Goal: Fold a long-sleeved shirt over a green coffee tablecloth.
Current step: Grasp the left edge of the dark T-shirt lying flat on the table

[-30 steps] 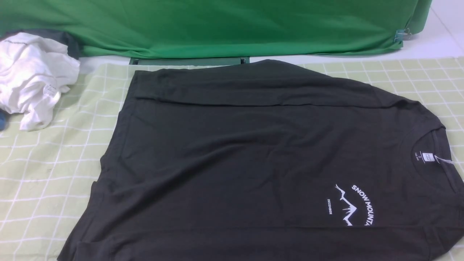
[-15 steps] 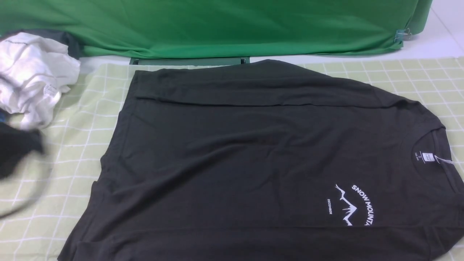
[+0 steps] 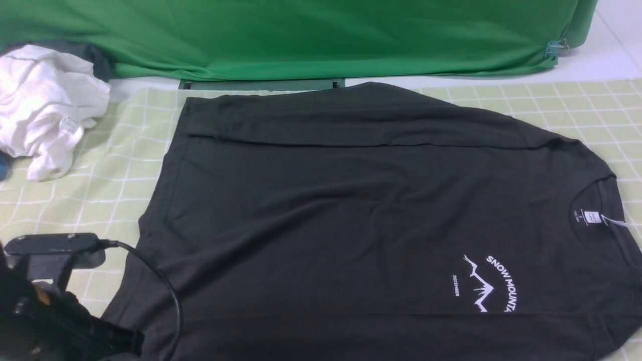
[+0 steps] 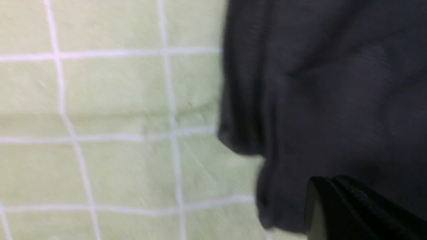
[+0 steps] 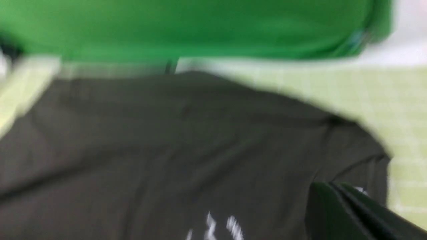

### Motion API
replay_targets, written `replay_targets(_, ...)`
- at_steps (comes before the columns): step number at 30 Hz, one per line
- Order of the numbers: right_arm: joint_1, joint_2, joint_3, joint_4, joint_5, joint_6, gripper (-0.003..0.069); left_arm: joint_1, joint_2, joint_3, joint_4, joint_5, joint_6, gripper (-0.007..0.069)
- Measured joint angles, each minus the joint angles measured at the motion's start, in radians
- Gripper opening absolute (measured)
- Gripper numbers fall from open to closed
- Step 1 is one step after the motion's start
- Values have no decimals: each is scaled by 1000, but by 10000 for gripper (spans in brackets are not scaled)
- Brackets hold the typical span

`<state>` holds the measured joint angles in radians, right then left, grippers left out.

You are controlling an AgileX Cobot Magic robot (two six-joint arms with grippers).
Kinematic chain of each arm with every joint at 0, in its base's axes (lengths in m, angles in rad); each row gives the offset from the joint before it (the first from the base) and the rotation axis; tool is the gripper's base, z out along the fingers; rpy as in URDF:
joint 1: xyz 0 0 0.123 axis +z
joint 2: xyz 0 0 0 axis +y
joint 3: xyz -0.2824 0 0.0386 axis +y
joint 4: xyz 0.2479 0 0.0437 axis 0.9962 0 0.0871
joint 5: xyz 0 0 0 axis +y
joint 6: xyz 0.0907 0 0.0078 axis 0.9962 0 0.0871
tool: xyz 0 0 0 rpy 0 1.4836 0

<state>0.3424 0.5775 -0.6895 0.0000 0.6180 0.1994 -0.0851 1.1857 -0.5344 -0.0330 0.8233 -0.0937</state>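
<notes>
Across the middle of the front view there's a big black long-sleeved shirt (image 3: pixel 351 210) lying flat on the pale green tablecloth (image 3: pixel 551 108), neck opening over at the right edge, hem toward the left, and one sleeve laid in along the top. The little mountain print sits at lower right, and there's a white label inside the collar.

Down in the lower left corner you've got the left arm (image 3: pixel 65 311) with its cable looping over the shirt's hem corner. Its gripper (image 4: pixel 347 210) is shut, and in the left wrist view the tips show up right over the black fabric by the shirt's edge. Can't tell if they're actually touching it.

The right gripper (image 5: pixel 343 213) is shut too, tips near the collar and print in its wrist view, pretty blurry, so no idea about contact there either.

Upper left has a crumpled white garment (image 3: pixel 55 105), and a green cloth (image 3: pixel 301 40) hangs along the top.
</notes>
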Motion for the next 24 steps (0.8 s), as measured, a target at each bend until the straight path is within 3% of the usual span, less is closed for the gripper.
replay_targets(6,180,148,-8,0,15,-20,-2,-5,62,0,33,-115,0,57)
replay_targets(10,274,195,-8,6,-40,-12,-2,-5,105,0,39,-157,0,200)
replay_targets(11,277,198,-8,6,-45,-10,-2,-5,106,0,39,-157,0,200)
replay_targets(17,332,209,-8,9,-97,2,7,-5,181,0,42,-211,0,373)
replay_targets(20,335,209,-8,9,-99,2,9,-5,198,0,41,-213,0,368)
replay_targets(24,335,209,-8,9,-101,3,9,-5,200,0,33,-212,0,292)
